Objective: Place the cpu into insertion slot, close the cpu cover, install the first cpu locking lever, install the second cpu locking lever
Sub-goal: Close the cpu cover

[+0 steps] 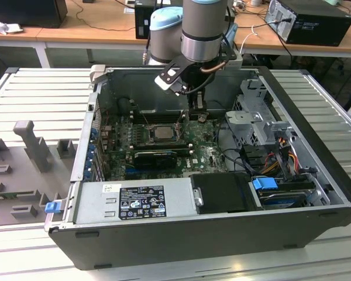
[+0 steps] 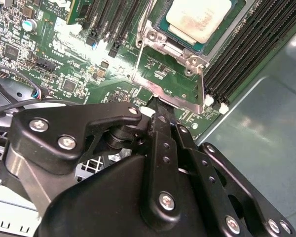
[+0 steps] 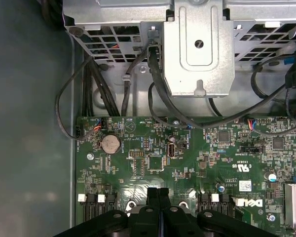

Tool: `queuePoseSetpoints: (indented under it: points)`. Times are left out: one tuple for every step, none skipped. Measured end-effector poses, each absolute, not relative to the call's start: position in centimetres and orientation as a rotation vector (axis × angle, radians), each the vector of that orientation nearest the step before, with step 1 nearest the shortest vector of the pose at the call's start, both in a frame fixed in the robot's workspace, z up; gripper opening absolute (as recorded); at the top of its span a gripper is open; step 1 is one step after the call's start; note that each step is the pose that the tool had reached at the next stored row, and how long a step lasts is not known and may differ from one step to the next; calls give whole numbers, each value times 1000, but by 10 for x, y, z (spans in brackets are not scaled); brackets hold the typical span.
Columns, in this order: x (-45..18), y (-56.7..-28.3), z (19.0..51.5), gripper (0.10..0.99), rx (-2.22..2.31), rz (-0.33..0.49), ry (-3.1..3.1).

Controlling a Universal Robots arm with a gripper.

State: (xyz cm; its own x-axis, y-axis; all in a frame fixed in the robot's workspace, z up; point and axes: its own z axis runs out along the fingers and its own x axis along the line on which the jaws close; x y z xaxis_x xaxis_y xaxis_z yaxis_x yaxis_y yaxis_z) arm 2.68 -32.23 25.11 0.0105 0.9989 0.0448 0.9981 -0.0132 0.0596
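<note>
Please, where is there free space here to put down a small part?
Free: the ribbed table on the exterior view's left of the case, and its strip on the right. Inside, bare metal panel beside the motherboard. Crowded: the gripper by the cpu, cabled drive cage.

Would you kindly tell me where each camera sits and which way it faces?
Exterior view: outside and above the open case, looking down inside; the arm and gripper show.
Second wrist view: on the wrist, looking along the gripper to the cpu.
First wrist view: on the wrist, looking over the motherboard toward the drive cage; the gripper shows.
Shared: gripper and motherboard in both wrist views.
</note>
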Motion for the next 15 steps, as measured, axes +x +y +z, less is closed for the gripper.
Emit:
queuePoseSetpoints:
  points:
    - [27, -322, 251, 106, 2225, 116, 2199]
    - [26, -322, 251, 106, 2225, 115, 2199]
    - [26, -322, 251, 106, 2225, 116, 2199]
    - [26, -322, 251, 106, 2225, 116, 2199]
    - [26, -322, 251, 106, 2225, 116, 2199]
    - [26, -322, 251, 106, 2225, 115, 2199]
    - [25, -322, 250, 106, 2225, 115, 2199]
    - [25, -322, 250, 106, 2225, 116, 2199]
    - [25, -322, 250, 106, 2225, 116, 2199]
    - [25, -322, 250, 106, 2225, 116, 2199]
    - [24, -322, 250, 106, 2225, 116, 2199]
    - [24, -322, 250, 106, 2225, 116, 2199]
    - [24, -322, 250, 106, 2225, 115, 2199]
    - [23, -322, 250, 106, 2225, 116, 2199]
    - [23, -322, 250, 106, 2225, 116, 2199]
